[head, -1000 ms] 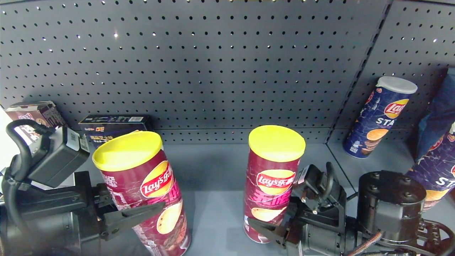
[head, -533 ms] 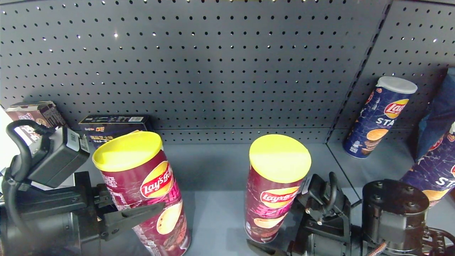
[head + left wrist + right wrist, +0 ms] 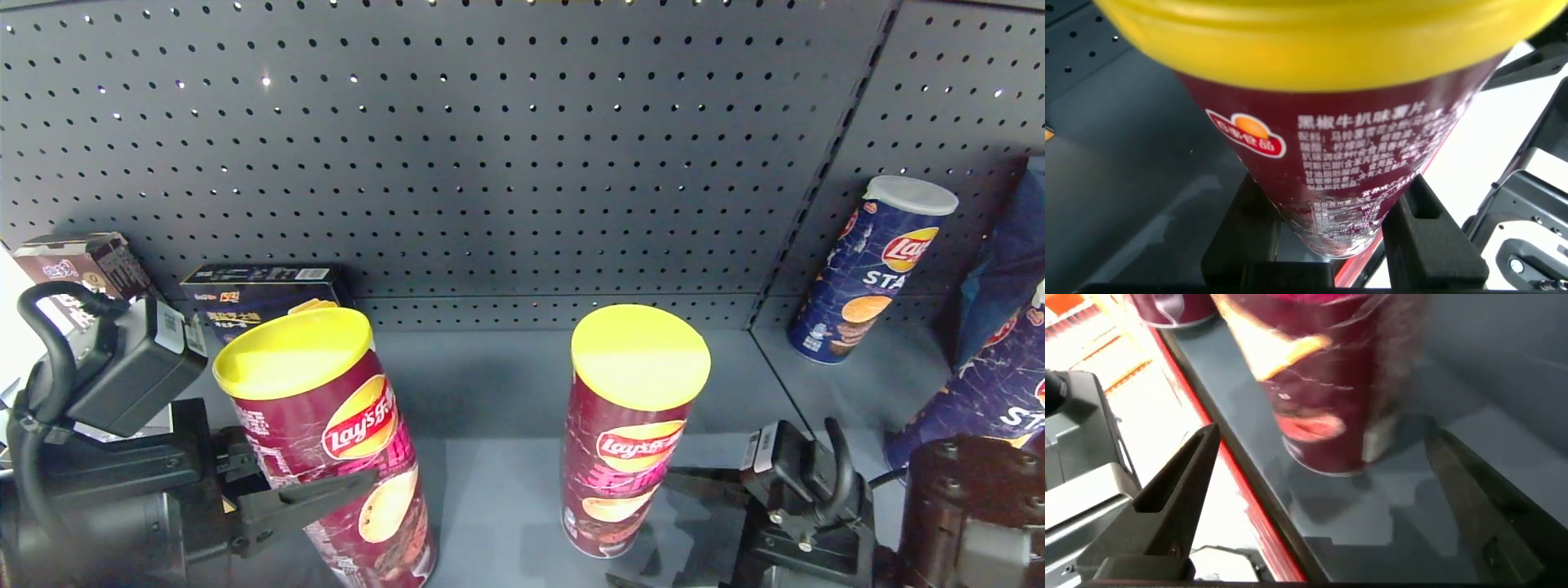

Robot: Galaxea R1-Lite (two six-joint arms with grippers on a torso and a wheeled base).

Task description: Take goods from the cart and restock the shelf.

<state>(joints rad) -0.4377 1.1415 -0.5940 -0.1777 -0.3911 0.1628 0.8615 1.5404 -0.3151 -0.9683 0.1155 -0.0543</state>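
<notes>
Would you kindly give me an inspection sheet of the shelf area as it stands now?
Surface: grey metal shelf.
Job's things: left maroon yellow-lidded chip can, gripped; right maroon yellow-lidded chip can, upright on the shelf, ungripped.
Clutter: dark cardboard box and maroon cardboard box at back left; blue white-lidded chip can at right.
Hands: left hand shut on the left can; right hand open, touching nothing.
Cables: black cable loop at the left wrist.
Surroundings: dark perforated back panel.
</notes>
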